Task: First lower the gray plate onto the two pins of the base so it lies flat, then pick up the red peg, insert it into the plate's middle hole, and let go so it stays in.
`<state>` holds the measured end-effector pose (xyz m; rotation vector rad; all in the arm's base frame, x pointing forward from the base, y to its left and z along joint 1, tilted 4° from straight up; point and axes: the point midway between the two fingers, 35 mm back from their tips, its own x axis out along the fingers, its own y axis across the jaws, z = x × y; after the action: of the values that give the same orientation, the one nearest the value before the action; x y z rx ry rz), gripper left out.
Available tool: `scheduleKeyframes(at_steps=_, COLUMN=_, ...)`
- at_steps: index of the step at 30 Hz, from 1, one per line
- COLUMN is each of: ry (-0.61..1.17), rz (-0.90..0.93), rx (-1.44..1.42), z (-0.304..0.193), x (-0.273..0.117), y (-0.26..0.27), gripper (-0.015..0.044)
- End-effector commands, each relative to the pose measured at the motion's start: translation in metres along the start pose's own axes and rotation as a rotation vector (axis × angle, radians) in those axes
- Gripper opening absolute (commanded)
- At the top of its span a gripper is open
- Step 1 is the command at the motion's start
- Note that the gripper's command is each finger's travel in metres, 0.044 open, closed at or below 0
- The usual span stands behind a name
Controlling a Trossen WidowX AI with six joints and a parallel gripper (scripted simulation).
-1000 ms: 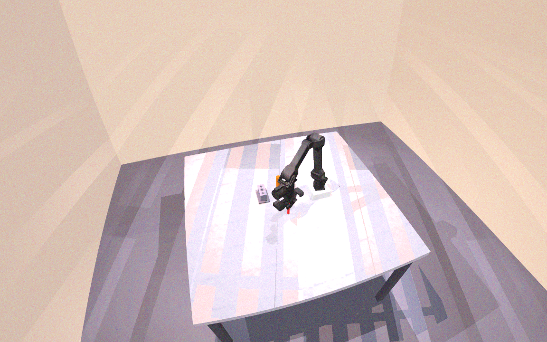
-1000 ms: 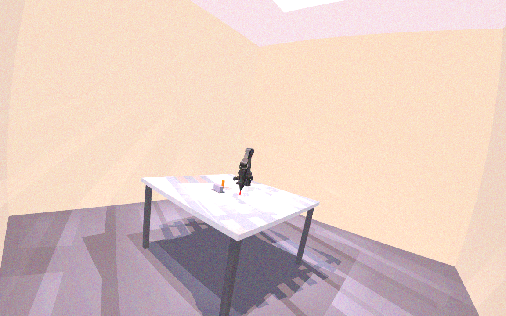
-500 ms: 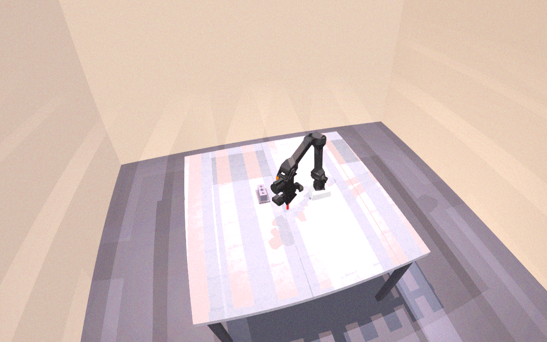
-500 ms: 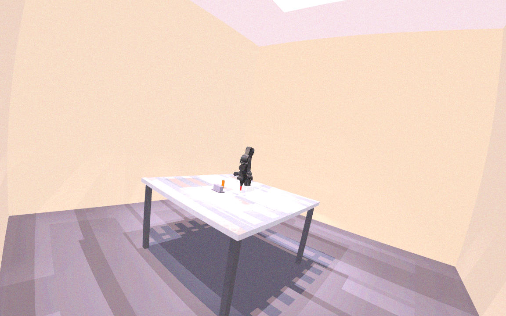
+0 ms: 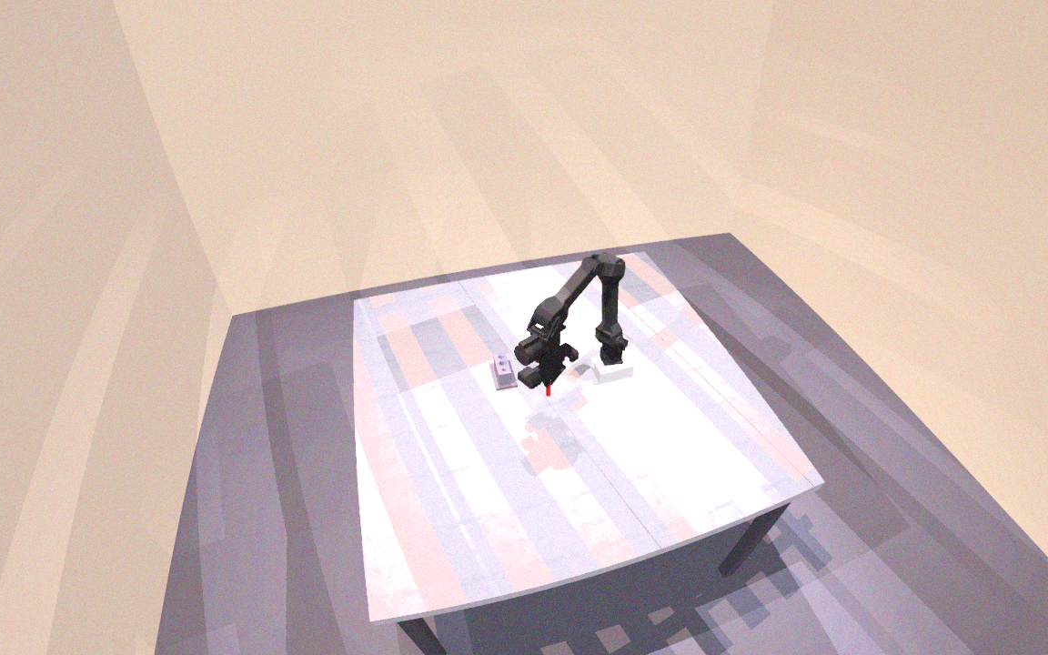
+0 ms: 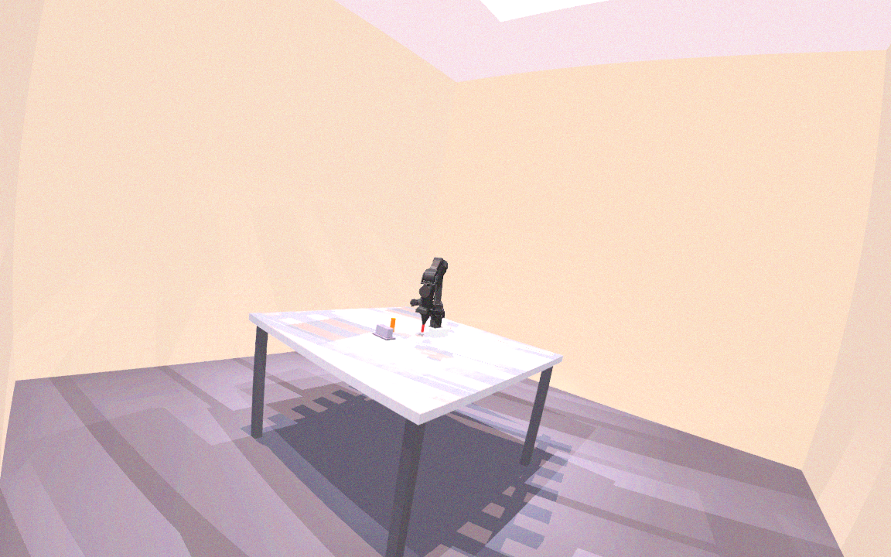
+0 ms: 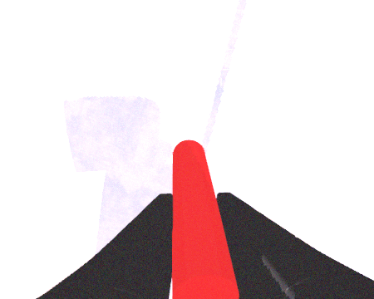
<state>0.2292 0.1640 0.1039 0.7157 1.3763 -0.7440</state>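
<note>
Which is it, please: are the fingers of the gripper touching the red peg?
Touching: the wrist view shows the red peg clamped between both dark fingers.
</note>
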Motion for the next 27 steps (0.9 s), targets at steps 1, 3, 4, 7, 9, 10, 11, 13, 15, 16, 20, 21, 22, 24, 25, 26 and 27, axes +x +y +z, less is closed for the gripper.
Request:
scheduleKeyframes(at_steps=1, ry=0.005, rz=0.003, rx=-0.002, z=0.008, x=-0.001, y=0.004, gripper=0.0)
scheduleKeyframes(at_steps=3, ry=0.004, rz=0.003, rx=-0.002, z=0.014, x=-0.001, y=0.006, gripper=0.0)
scheduleKeyframes(at_steps=4, ry=0.004, rz=0.003, rx=-0.002, z=0.016, x=-0.002, y=0.007, gripper=0.0)
scheduleKeyframes(at_steps=7, ry=0.004, rz=0.004, rx=-0.002, z=0.024, x=-0.002, y=0.01, gripper=0.0)
scheduleKeyframes(at_steps=9, ry=0.003, rz=0.004, rx=-0.001, z=0.03, x=-0.002, y=0.011, gripper=0.0)
scheduleKeyframes(at_steps=10, ry=0.003, rz=0.004, rx=-0.001, z=0.032, x=-0.003, y=0.012, gripper=0.0)
scheduleKeyframes(at_steps=11, ry=0.003, rz=0.004, rx=-0.001, z=0.035, x=-0.003, y=0.013, gripper=0.0)
scheduleKeyframes(at_steps=13, ry=0.002, rz=0.004, rx=-0.001, z=0.041, x=-0.003, y=0.015, gripper=0.0)
scheduleKeyframes(at_steps=15, ry=0.002, rz=0.004, rx=-0.001, z=0.046, x=-0.003, y=0.016, gripper=0.0)
scheduleKeyframes(at_steps=16, ry=0.001, rz=0.004, rx=0.0, z=0.049, x=-0.003, y=0.017, gripper=0.0)
scheduleKeyframes(at_steps=20, ry=0.0, rz=0.005, rx=0.0, z=0.061, x=-0.004, y=0.019, gripper=0.0)
scheduleKeyframes(at_steps=21, ry=0.0, rz=0.005, rx=0.0, z=0.063, x=-0.004, y=0.019, gripper=0.0)
scheduleKeyframes(at_steps=22, ry=0.0, rz=0.005, rx=0.0, z=0.066, x=-0.004, y=0.02, gripper=0.0)
scheduleKeyframes(at_steps=24, ry=-0.001, rz=0.005, rx=0.0, z=0.072, x=-0.004, y=0.02, gripper=0.0)
scheduleKeyframes(at_steps=25, ry=-0.001, rz=0.005, rx=0.001, z=0.075, x=-0.004, y=0.021, gripper=0.0)
scheduleKeyframes(at_steps=26, ry=-0.002, rz=0.005, rx=0.001, z=0.078, x=-0.004, y=0.021, gripper=0.0)
scheduleKeyframes(at_steps=27, ry=-0.002, rz=0.005, rx=0.001, z=0.081, x=-0.005, y=0.021, gripper=0.0)
